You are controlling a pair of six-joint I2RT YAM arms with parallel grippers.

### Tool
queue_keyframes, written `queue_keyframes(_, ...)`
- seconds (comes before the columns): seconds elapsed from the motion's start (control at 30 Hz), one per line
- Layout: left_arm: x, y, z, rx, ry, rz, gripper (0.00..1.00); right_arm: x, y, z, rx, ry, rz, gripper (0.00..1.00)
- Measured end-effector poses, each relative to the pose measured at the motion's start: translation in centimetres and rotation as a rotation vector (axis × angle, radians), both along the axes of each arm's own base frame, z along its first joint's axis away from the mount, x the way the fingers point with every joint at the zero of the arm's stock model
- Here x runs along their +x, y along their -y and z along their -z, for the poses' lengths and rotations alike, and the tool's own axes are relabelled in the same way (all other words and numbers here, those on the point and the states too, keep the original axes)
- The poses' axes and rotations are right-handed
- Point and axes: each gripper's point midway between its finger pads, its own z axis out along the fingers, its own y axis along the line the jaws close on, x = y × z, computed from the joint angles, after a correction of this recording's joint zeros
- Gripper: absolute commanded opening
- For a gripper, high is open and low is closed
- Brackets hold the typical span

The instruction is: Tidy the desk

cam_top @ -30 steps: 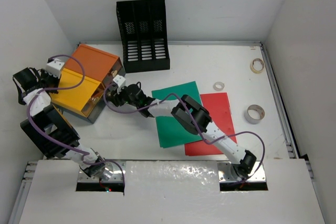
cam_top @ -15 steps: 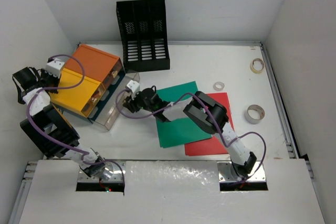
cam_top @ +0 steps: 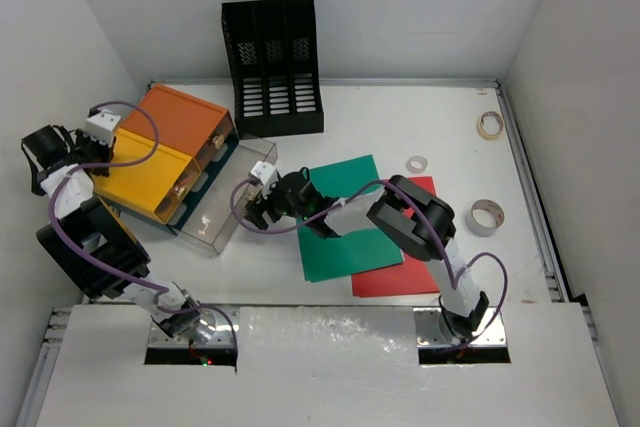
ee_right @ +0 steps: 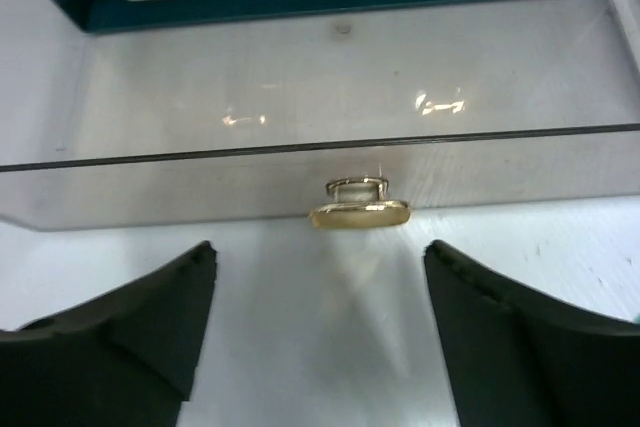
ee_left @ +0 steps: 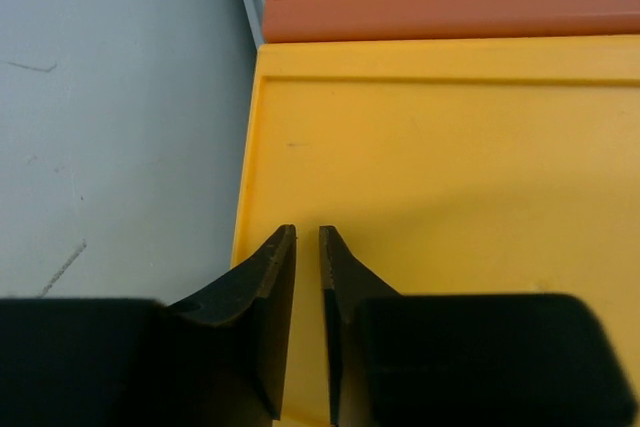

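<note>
Large flat white rectangular desk [cam_top: 400,117] with thin metal edge rails, spread beneath everything, arm bases at its near edge. On its left part, an orange-and-yellow plastic drawer box [cam_top: 165,152]. Out of the box's lower tier, a clear plastic drawer [cam_top: 232,209], standing far out over the bare top. Just right of that, a green paper sheet [cam_top: 345,222] overlapping a red paper sheet [cam_top: 415,247]. Further right, three rolls of tape [cam_top: 487,217], well apart. At the back, a black mesh file rack [cam_top: 272,67].

Likely trouble, by judgement:
- With so much drawer out, could slip free of the box or tip at the front under a nudge or a load.
- Could skew and jam if pushed back off-centre.
- Could also drag the green sheet, with the right arm [cam_top: 410,212] lying across it.

Right gripper [ee_right: 320,317]: spread wide, gripping nothing, touching nothing. Small brass knob [ee_right: 358,209] on the drawer front just ahead, in line with the gap.

Left gripper [ee_left: 307,237]: all but pressed together, a thin slit only, nothing pinched. Poised over the box's yellow top near its left edge; contact there impossible to tell.
</note>
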Motion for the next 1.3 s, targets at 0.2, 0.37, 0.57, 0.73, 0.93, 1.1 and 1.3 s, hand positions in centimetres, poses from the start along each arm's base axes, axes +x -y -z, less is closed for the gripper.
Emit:
queue_keyframes(0.2, 0.2, -0.4, -0.2, -0.008, -0.01, -0.009, 0.27, 0.8, 3.3, -5.5, 0.005, -0.011, 0.042, 0.94)
queue_keyframes(0.37, 0.2, -0.6, -0.2, -0.003, -0.009, -0.013, 0.3, 6.4, 10.4, -13.3, 0.018, 0.002, 0.244, 0.95)
queue_keyframes(0.57, 0.2, -0.7, -0.4, -0.002, -0.008, -0.024, 0.35, 14.3, 25.0, -19.5, -0.006, -0.019, 0.616, 0.86)
queue_keyframes(0.73, 0.0, -0.4, -0.7, -0.017, -0.01, -0.031, 0.38, 19.7, 38.2, -19.7, -0.047, -0.118, 0.905, 0.4)
queue_keyframes(0.93, -0.8, 0.4, -0.8, -0.056, -0.033, -0.043, 0.4, 24.5, 50.3, -14.1, -0.167, -0.252, 1.157, 0.56)
queue_keyframes(1.1, -1.8, 1.5, -1.0, -0.105, -0.057, -0.06, 0.41, 27.4, 56.3, -7.5, -0.37, -0.307, 1.236, 0.65)
queue_keyframes(1.3, -2.0, 4.1, -1.8, -0.135, -0.081, -0.048, 0.42, 26.6, 59.8, -1.0, -0.537, -0.38, 1.214, 0.71)
